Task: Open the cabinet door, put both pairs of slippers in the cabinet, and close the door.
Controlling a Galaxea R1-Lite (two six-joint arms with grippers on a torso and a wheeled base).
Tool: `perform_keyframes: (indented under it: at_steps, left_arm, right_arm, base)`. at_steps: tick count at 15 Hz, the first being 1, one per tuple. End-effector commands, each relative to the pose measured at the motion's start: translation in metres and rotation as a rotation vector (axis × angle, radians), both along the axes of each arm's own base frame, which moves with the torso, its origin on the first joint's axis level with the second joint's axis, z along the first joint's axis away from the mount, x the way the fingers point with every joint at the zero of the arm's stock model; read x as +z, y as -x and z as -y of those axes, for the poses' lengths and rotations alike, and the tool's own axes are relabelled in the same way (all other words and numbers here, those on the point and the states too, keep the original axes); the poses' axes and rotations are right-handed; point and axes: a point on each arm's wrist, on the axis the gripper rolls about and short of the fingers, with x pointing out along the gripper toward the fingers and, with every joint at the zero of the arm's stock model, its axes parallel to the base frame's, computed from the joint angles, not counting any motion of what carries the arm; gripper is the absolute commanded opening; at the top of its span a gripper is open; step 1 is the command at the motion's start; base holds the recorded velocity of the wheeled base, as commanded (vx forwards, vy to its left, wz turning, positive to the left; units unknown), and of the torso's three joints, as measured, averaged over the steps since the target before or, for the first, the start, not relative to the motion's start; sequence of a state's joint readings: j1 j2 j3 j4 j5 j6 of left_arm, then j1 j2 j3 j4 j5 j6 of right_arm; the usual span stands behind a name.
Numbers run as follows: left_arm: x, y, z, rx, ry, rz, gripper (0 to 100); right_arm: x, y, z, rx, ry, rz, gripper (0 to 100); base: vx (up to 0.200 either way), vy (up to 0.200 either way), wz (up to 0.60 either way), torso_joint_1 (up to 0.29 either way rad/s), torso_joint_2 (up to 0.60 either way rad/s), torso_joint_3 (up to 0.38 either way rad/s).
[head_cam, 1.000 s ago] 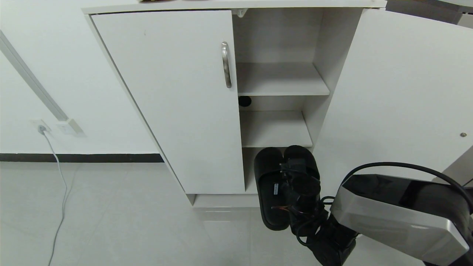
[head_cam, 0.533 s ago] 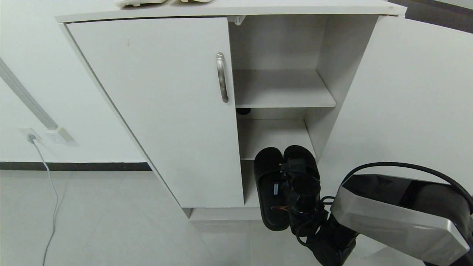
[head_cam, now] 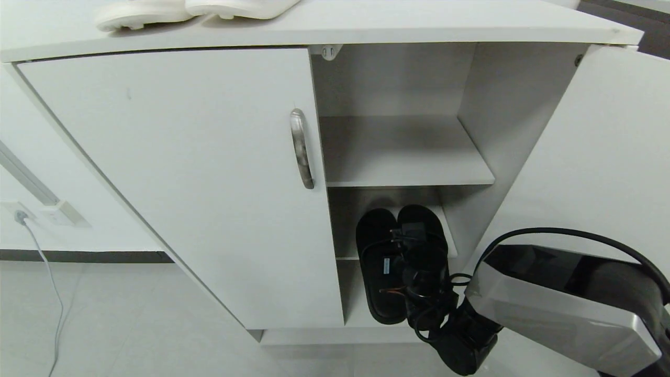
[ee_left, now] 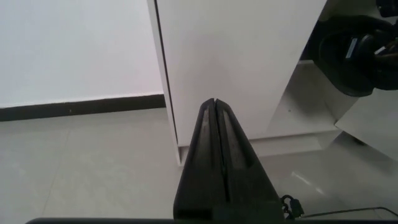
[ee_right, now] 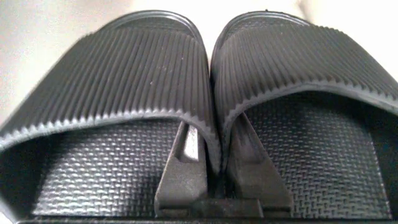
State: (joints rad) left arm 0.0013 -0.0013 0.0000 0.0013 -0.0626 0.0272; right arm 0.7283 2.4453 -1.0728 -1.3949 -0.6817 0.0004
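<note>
Currently, in the head view, you have a tall white laminate cabinet [head_cam: 366, 26] with its left door [head_cam: 183, 173] closed, a curved metal handle [head_cam: 302, 149] at that door's inner edge, and its right door [head_cam: 602, 157] swung wide open. A pair of pale white slippers [head_cam: 193, 9] lies on the cabinet top, above the closed door. The pair of black ribbed rubber slippers [head_cam: 382, 272] is carried side by side in the right gripper [head_cam: 411, 243]. Their toes point into the open half, in front of the lower shelf [head_cam: 343, 246] and below the bare upper shelf [head_cam: 403, 152]. You cannot tell whether the toes have crossed the cabinet's front edge. In the left wrist view, the left gripper [ee_left: 214, 104] hangs low above the grey tiled floor [ee_left: 81, 168], near the foot of the closed door. Its two black fingers are pressed flat together with nothing between them, and the black pair sits well off to one side. In the right wrist view, one finger [ee_right: 186, 165] sits inside each slipper. The two fingers clamp the slippers' touching inner walls tightly between them, just behind the ribbed straps.
</note>
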Motion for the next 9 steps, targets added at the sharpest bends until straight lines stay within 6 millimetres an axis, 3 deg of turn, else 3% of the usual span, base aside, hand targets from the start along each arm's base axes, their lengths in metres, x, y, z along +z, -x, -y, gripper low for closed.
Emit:
perform_keyframes:
  at_steps: [1, 9]
  left_arm:
    - [0.0, 0.0, 0.0, 0.0, 0.001, -0.002, 0]
    - [0.0, 0.0, 0.0, 0.0, 0.0, 0.0, 0]
  right_arm:
    - [-0.002, -0.015, -0.005, -0.008, -0.004, -0.002, 0]
    - [-0.002, -0.07, -0.007, -0.033, -0.044, -0.077, 0]
  base:
    - [0.0, 0.0, 0.0, 0.0, 0.0, 0.0]
    - [0.0, 0.0, 0.0, 0.0, 0.0, 0.0]
